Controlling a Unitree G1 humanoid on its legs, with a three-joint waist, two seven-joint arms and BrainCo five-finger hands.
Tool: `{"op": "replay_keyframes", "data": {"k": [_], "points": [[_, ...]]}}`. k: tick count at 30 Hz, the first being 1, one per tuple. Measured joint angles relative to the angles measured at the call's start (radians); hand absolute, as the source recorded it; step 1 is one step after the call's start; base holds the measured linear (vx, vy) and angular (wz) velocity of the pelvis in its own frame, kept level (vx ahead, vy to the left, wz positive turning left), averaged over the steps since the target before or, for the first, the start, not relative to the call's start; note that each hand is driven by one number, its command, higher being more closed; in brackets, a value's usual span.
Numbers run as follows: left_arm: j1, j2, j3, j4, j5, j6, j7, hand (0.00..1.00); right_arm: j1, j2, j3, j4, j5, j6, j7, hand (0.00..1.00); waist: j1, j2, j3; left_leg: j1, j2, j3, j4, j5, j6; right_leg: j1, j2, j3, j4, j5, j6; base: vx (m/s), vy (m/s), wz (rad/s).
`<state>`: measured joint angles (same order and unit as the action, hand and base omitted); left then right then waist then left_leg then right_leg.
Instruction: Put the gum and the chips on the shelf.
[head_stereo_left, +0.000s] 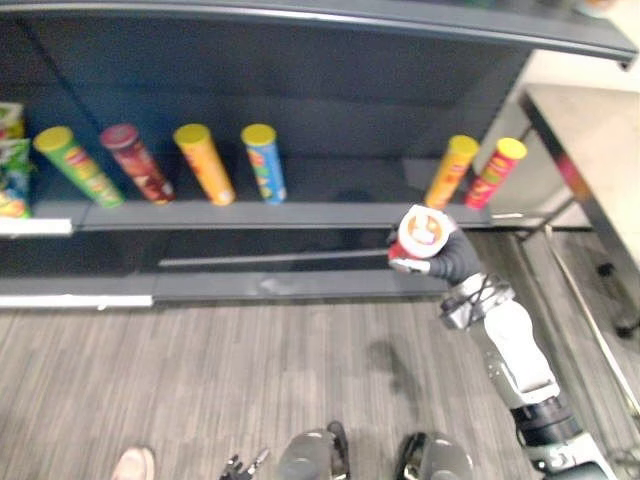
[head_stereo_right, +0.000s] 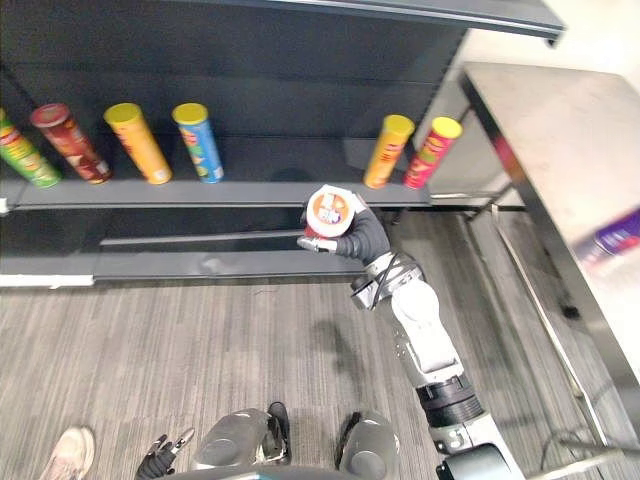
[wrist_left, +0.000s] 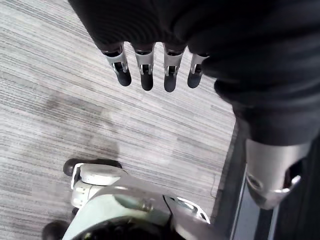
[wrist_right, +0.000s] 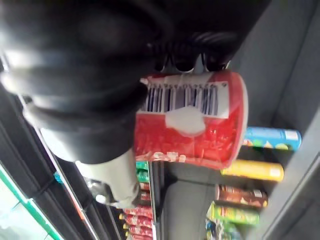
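Note:
My right hand (head_stereo_left: 456, 256) is shut on a short red tub (head_stereo_left: 424, 233) with a white lid. It holds the tub in front of the dark shelf board (head_stereo_left: 300, 214), in the gap between two groups of chip cans. In the right wrist view the tub (wrist_right: 200, 120) shows its barcode label under my curled fingers. On the board stand tilted chip cans: green (head_stereo_left: 78, 166), dark red (head_stereo_left: 137, 163), orange (head_stereo_left: 204, 163) and blue (head_stereo_left: 264, 162) to the left, a yellow one (head_stereo_left: 451, 171) and a red one (head_stereo_left: 494, 173) to the right. My left hand (wrist_left: 145, 70) hangs low over the floor, fingers straight and empty.
A metal table (head_stereo_right: 560, 120) stands to the right of the shelf, with a purple thing (head_stereo_right: 614, 238) near its edge. A lower shelf board (head_stereo_left: 250, 285) juts out near the floor. A person's shoe (head_stereo_left: 132, 465) is on the floor at lower left.

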<state>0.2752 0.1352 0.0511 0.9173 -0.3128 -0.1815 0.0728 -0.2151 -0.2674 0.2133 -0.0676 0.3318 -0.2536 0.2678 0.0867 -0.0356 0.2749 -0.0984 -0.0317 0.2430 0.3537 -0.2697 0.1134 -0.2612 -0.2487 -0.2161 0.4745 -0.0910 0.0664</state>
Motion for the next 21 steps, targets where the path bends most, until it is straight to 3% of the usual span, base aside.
{"op": "replay_keyframes", "data": {"k": [3,5,12,21], "points": [[0.002,0.012,-0.025,0.0,0.0,0.01,0.002,0.0,0.023,0.014,0.004,0.001,0.003,-0.001,0.005,1.0,0.001,-0.004,-0.023,0.034,-0.022,-0.027,-0.002,-0.012,-0.021,0.013,0.007,-0.007,-0.085,0.023,0.02,0.24,-0.145,0.69],[0.008,-0.002,-0.025,0.006,0.0,0.012,0.001,0.0,0.016,0.012,0.022,0.005,0.038,-0.005,0.004,1.0,0.003,0.02,-0.047,0.043,0.004,-0.04,-0.013,-0.006,-0.059,0.049,0.038,-0.017,-0.132,0.021,0.022,0.21,-0.163,0.12],[0.007,-0.006,-0.025,0.037,0.0,-0.018,-0.004,0.0,0.027,0.001,0.027,0.006,0.072,-0.015,0.003,1.0,-0.026,0.035,-0.079,0.095,0.048,-0.042,-0.14,0.062,-0.163,0.136,0.09,-0.101,-0.271,0.035,0.0,0.11,-0.139,0.12],[0.01,-0.005,-0.026,0.037,0.003,-0.027,-0.019,0.0,0.064,0.016,0.018,0.035,0.071,-0.017,0.003,1.0,-0.031,0.032,-0.093,0.154,0.051,-0.004,-0.257,0.116,-0.164,0.181,0.103,-0.133,-0.32,0.052,-0.009,-0.01,-0.028,0.12]]}}
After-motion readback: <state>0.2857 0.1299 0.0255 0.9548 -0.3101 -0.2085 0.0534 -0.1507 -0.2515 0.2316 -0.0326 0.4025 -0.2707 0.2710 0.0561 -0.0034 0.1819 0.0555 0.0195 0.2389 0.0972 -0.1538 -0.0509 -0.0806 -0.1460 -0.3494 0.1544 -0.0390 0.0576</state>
